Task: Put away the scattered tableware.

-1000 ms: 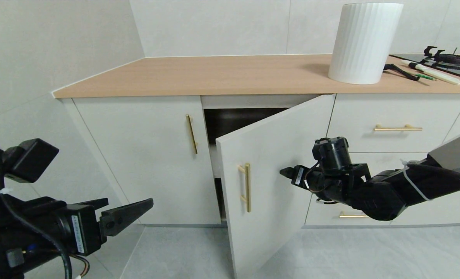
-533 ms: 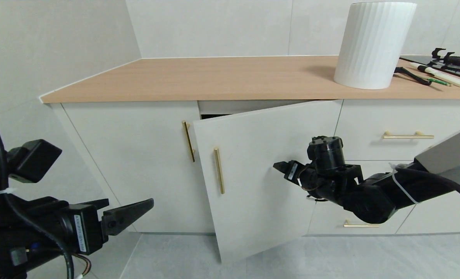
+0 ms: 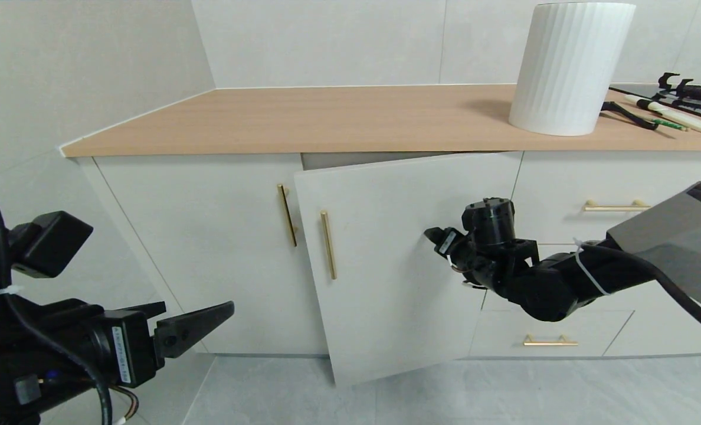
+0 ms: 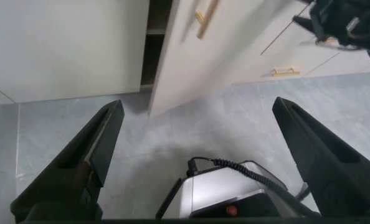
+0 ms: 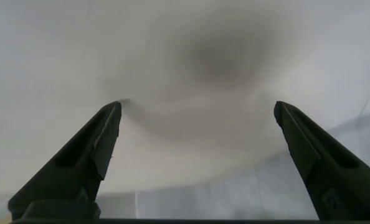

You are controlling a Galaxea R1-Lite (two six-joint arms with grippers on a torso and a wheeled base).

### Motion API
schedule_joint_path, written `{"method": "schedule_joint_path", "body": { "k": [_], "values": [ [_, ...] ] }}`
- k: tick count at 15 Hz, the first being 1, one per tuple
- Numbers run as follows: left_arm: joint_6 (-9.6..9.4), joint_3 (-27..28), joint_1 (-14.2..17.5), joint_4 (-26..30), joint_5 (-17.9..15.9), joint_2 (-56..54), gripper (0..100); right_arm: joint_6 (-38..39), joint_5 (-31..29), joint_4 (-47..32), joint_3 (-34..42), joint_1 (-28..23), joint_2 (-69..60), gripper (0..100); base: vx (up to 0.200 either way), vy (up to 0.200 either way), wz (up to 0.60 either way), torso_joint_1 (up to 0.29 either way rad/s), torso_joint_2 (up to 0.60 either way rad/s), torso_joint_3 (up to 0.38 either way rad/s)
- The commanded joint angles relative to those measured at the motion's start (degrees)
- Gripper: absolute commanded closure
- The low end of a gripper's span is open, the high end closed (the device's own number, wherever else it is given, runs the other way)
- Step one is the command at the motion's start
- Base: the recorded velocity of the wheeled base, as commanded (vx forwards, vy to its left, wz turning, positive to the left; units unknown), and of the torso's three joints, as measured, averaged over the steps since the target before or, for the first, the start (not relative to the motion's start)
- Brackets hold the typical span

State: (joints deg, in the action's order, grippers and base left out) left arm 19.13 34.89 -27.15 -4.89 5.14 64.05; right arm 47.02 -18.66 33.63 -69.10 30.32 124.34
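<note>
Right tool (image 3: pixel 435 235) at 4 o'clock, tip hard up to the cabinet door (image 3: pixel 386 283). Right wrist view shows its fingers spread wide against the panel. Left wrist view shows the door ajar, with a dark gap at the handle edge. Left tool (image 3: pixel 199 308) also spread, low at 8 o'clock. Tableware (image 3: pixel 675 114) lies on the desk (image 3: pixel 303 118) at 2 o'clock, just beside the white ribbed cylinder (image 3: pixel 569 68).

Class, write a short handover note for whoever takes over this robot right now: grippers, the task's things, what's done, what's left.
Left gripper: open, empty, low beside the cupboards.
Right gripper: open, empty, fingertips at the cupboard door.
Door: ajar, nearly shut.
Utensils: lying on the counter between the white container and the stove.
Done: nothing visibly stored.
Left: likely shut the door, then put the utensils away.
</note>
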Motion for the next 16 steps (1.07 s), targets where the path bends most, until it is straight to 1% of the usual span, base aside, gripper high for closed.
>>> {"method": "schedule_joint_path", "body": {
  "k": [1,4,8,12,16],
  "values": [
    [0.03,0.0,0.0,0.0,0.0,0.0,0,0.4,-0.8,-0.1,-2.0,-0.4,2.0,0,0.0,0.0,0.0,0.0,0.0,0.0],
    [0.03,-0.1,0.0,0.0,-0.1,0.0,0,1.2,-2.5,-0.4,-3.9,-1.6,3.1,0,0.0,0.0,0.0,0.0,0.0,0.0],
    [0.03,-0.1,0.0,0.0,-0.1,0.0,0,1.2,-6.7,-0.6,-7.0,-2.5,6.2,0,0.0,0.0,0.0,0.0,0.0,0.0],
    [0.03,-0.3,0.0,0.0,-0.2,0.1,0,1.3,-7.2,-0.7,-8.0,-3.6,6.5,0,0.0,0.0,0.0,0.0,0.0,0.0],
    [0.03,-0.2,0.0,0.0,-0.3,0.2,0,1.3,-7.8,-0.7,-8.5,-3.6,7.0,0,0.0,0.0,0.0,0.0,0.0,0.0]
  ]
}}
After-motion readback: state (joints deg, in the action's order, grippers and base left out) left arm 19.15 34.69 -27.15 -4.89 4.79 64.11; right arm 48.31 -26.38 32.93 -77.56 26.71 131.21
